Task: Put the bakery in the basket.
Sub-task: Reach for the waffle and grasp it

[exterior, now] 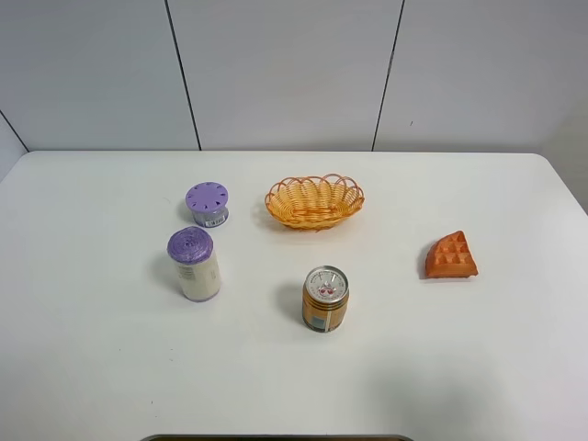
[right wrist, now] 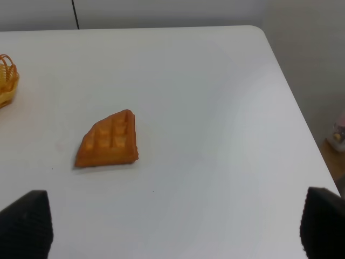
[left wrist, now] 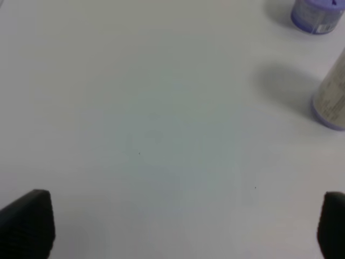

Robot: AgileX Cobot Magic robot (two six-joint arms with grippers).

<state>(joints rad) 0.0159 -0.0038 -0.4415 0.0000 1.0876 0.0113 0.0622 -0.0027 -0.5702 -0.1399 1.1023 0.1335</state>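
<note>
White table (exterior: 110,367) is bearing the bakery (exterior: 451,256) at frame right, apart from the basket (exterior: 314,201) upper centre; my left gripper (left wrist: 180,224) and right gripper (right wrist: 173,222) are gaping, empty

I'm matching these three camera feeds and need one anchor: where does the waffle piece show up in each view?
Exterior high: the waffle piece lies on the right side of the table, right of the can and lower right of the basket.
Left wrist: not in it.
Right wrist: left of the picture's middle, flat on the table.
Shared landmark: the basket, whose rim shows at the right wrist picture's edge; the left wrist view lacks it.
</note>
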